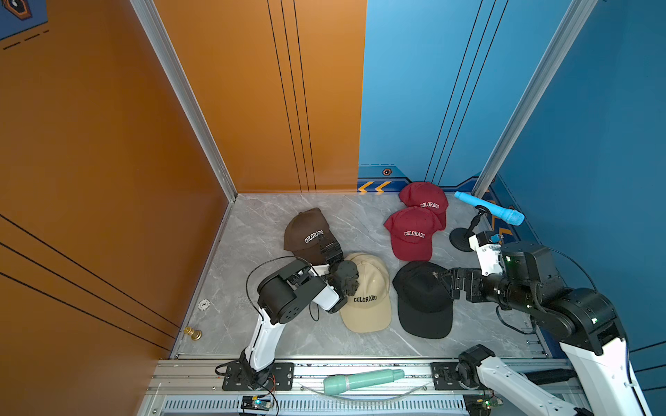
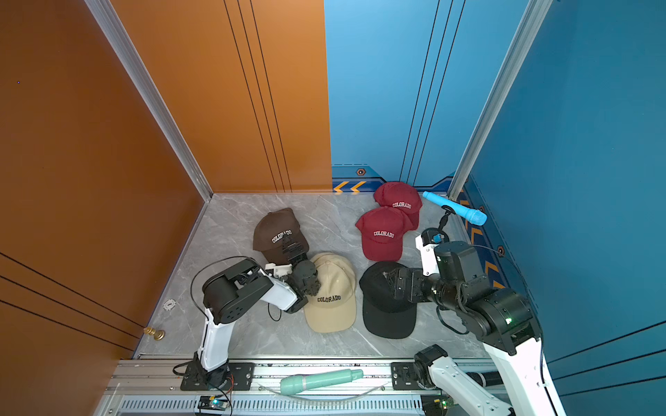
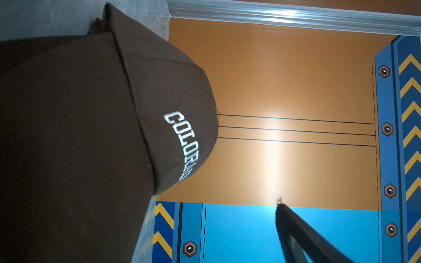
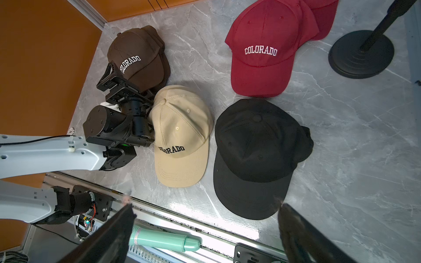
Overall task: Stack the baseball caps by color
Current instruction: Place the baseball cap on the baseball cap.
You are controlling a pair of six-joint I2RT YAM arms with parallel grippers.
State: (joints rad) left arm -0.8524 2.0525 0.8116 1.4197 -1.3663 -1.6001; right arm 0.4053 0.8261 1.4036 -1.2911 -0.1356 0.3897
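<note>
A dark brown COLORADO cap (image 1: 306, 230) tops a brown pile at the back left. My left gripper (image 1: 329, 249) is at its brim, open. In the left wrist view one finger (image 3: 296, 234) shows and the brown brim (image 3: 68, 136) covers the other side. A beige cap (image 1: 371, 284) lies in front and a black cap (image 1: 420, 306) to its right. Two dark red caps overlap at the back, one (image 1: 411, 230) partly over the other (image 1: 423, 196). My right gripper (image 4: 205, 203) hangs open above the black cap's (image 4: 255, 148) right side, holding nothing.
A blue toy microphone (image 1: 490, 209) sits on a black stand (image 1: 461, 237) at the back right, close to my right arm. A green microphone (image 1: 360, 380) lies on the front rail. A brass knob (image 1: 192, 333) and a white disc (image 1: 203, 304) lie by the orange wall.
</note>
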